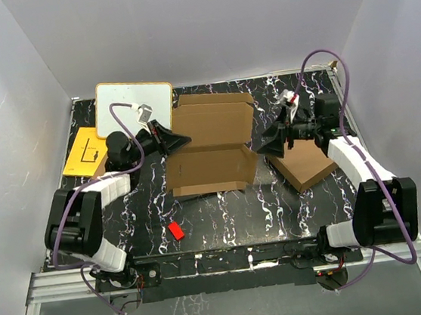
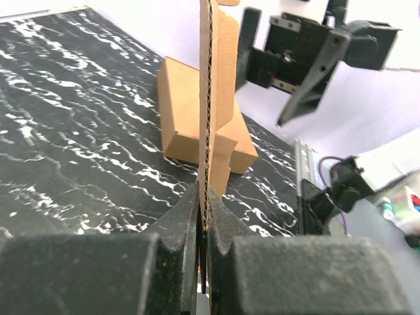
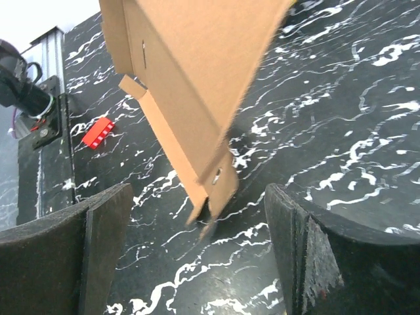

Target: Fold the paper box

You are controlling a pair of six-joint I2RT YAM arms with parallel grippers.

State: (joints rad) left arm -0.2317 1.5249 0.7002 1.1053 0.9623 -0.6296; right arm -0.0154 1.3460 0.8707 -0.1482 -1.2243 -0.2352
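White walls (image 1: 195, 22) closed in a black table (image 1: 224, 209) veined with white, and we saw the paper box (image 1: 213, 146) near its middle, partly opened out, one panel toward the far side and another toward us. Our left gripper (image 1: 184, 139) was at the box's left edge. From the left wrist view its fingers (image 2: 184, 216) were pressed tight on a thin corrugated edge of the cardboard, which rose upright from between them. Our right gripper (image 1: 262, 144) sat just beside the box's right edge with its jaws spread wide. From the right wrist view its two fingers (image 3: 98, 249) stood far apart, and a corner of a box panel reached down between them, touching neither. A second, closed brown box (image 1: 310, 167) lay on the table to the right of the paper box, partly under our right arm. At the far left a whiteboard (image 1: 134, 107) lay with a yellow sheet (image 1: 82, 151) beside it. A small red block (image 1: 176, 230) rested on the table nearer to us than the paper box, apart from it.
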